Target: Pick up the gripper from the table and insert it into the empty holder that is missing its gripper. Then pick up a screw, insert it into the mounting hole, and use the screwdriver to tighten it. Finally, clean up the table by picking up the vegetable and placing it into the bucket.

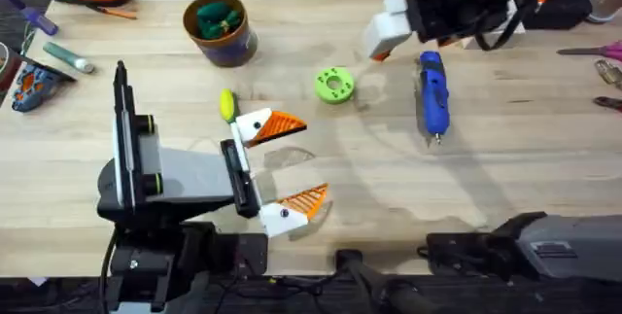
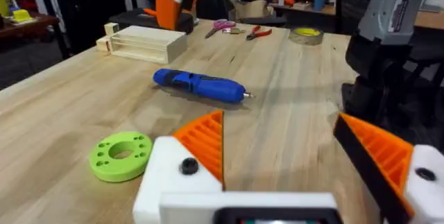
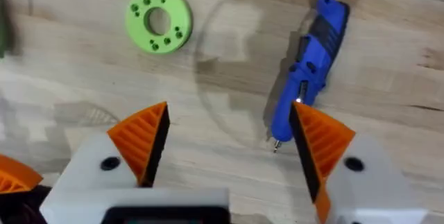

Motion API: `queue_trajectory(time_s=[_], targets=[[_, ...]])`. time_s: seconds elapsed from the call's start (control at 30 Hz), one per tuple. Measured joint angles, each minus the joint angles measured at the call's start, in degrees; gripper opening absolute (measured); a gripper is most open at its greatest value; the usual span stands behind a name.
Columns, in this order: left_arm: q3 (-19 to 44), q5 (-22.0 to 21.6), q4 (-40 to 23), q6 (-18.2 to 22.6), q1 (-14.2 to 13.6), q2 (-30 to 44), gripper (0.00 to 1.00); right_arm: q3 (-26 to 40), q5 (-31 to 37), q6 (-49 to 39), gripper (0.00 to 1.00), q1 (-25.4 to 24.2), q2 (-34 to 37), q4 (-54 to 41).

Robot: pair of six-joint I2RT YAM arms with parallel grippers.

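The left pincer (image 1: 292,161) is being held on the near side of the green disc (image 1: 333,85), low over the surface (image 1: 389,168), its orange fingers (image 1: 282,124) being kept well apart with nothing between them. The right pincer (image 3: 229,141) is being held above the surface right of the disc, its fingers likewise being kept apart and empty. The vegetable (image 1: 226,105) is being left lying left of the disc, just beside the left pincer's farther finger. The screwdriver (image 1: 432,90) is being left lying right of the disc, tip toward the near edge. The bucket (image 1: 222,30) is being kept upright beyond and left of the disc, dark green lumps (image 1: 216,15) being held inside it.
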Motion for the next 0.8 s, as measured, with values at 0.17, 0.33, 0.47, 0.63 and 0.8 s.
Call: queue_trajectory(time_s=[0.17, 0.33, 0.47, 0.63, 0.8], targets=[[0.0, 0.0, 0.0, 0.0, 0.0, 0.0, 0.986, 0.0, 0.0, 0.6, 0.992, -3.5, 0.0, 0.0], [0.0, 0.0, 0.0, 0.0, 0.0, 0.0, 0.986, 0.0, 0.0, 0.6, 0.992, -5.6, 0.0, 0.0], [0.0, 0.0, 0.0, 0.0, 0.0, 0.0, 0.986, 0.0, 0.0, 0.6, 0.991, -5.7, 0.0, 0.0], [0.0, 0.0, 0.0, 0.0, 0.0, 0.0, 0.986, 0.0, 0.0, 0.6, 0.991, -5.7, 0.0, 0.0], [0.0, 0.0, 0.0, 0.0, 0.0, 0.0, 0.986, 0.0, 0.0, 0.6, 0.991, -5.7, 0.0, 0.0]])
